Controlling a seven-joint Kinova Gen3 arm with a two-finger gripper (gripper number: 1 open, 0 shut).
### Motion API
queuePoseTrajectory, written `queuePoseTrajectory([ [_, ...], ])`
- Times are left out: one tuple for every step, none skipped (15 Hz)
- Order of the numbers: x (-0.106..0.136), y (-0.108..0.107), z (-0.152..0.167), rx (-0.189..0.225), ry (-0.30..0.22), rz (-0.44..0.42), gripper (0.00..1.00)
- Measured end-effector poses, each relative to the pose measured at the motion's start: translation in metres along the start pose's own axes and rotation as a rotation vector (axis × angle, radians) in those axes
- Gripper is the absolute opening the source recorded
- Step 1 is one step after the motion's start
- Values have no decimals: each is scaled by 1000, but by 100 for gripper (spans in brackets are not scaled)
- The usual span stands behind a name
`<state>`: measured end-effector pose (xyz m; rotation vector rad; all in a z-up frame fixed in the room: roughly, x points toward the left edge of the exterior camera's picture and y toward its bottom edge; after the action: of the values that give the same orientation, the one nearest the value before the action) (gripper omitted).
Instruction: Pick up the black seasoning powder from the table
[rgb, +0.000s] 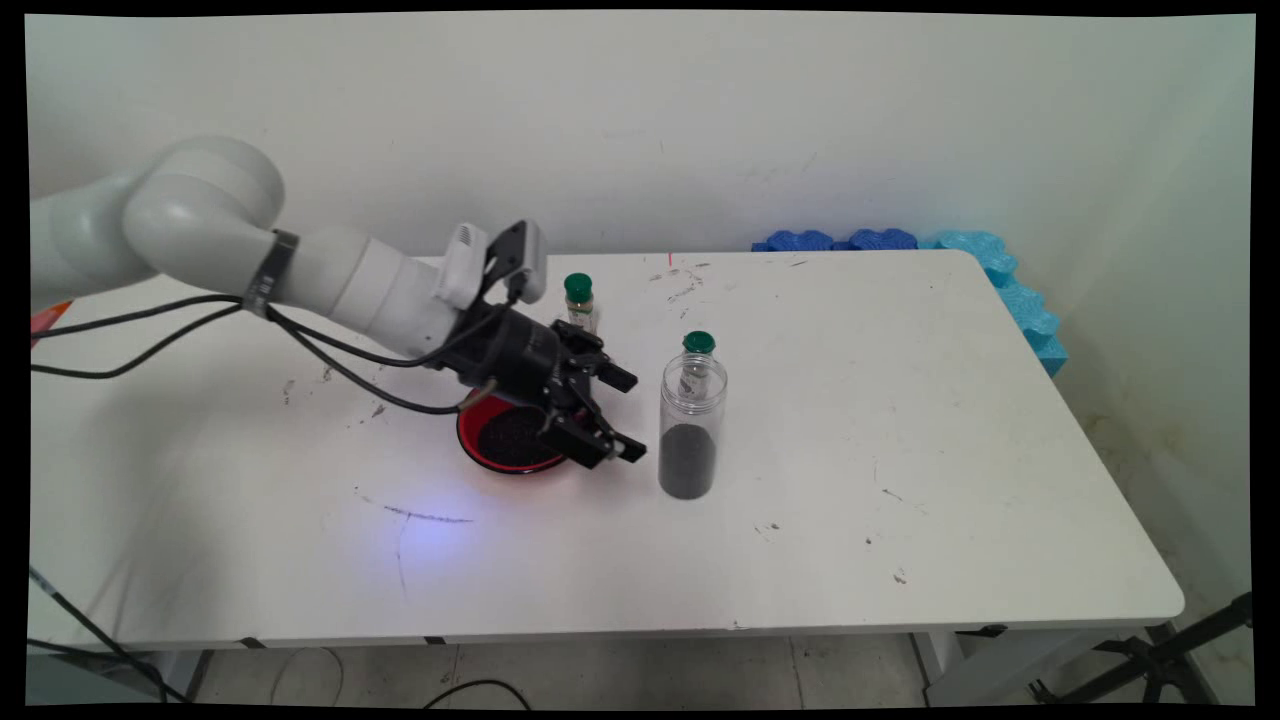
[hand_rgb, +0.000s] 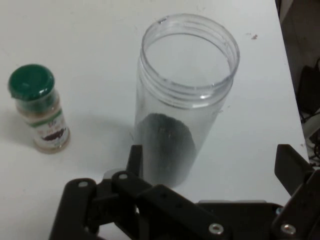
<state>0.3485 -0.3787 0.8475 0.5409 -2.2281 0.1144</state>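
We are holding our gripper (rgb: 626, 414) low over the white table (rgb: 900, 450), with its two fingers spread wide apart and nothing between them. In the hand view, one finger (hand_rgb: 134, 161) is poking up on the left and the other is sitting far off on the right, with a big gap in the middle.

We are pointing at a tall clear jar (rgb: 691, 426). It is standing upright just to the right of our gripper, close but not touching. It has no lid on. The bottom part is filled with something dark, like black grains, and the top part is clear. From the hand view, we are looking down into the open mouth of the jar (hand_rgb: 186, 95).

Right under our hand, a red bowl (rgb: 507, 440) is sitting on the table. It has dark stuff in it too. Our gripper is hiding part of its right side.

Two small bottles with green caps are standing farther back. One bottle (rgb: 579, 301) is behind our hand. The other bottle (rgb: 698, 352) is just behind the jar, and we are seeing part of it through the clear wall. In the hand view, one of them (hand_rgb: 39, 107) is standing to the left of the jar, well apart from it.

Blue foam (rgb: 1000, 275) is lying along the far right edge of the table.
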Motion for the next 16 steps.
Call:
queuePoseTrajectory([
  [1, -1, 5, -4, 2, 4, 100],
  [2, -3, 9, -7, 3, 7, 100],
  [3, -4, 14, -8, 5, 10, 100],
  [4, -6, 18, -9, 6, 11, 100],
  [6, -7, 22, -11, 8, 13, 100],
  [7, -9, 26, -12, 9, 14, 100],
  [8, -10, 29, -13, 10, 16, 100],
  [9, -11, 33, -16, 11, 18, 100],
  [9, -12, 35, -17, 12, 19, 100],
  [10, -13, 37, -19, 13, 20, 100],
  [10, -13, 39, -20, 13, 21, 100],
  [11, -14, 40, -21, 14, 21, 100],
  [12, -15, 43, -23, 15, 22, 100],
  [12, -15, 45, -24, 16, 22, 100],
  [13, -16, 48, -26, 18, 23, 100],
  [14, -17, 49, -27, 19, 23, 100],
])
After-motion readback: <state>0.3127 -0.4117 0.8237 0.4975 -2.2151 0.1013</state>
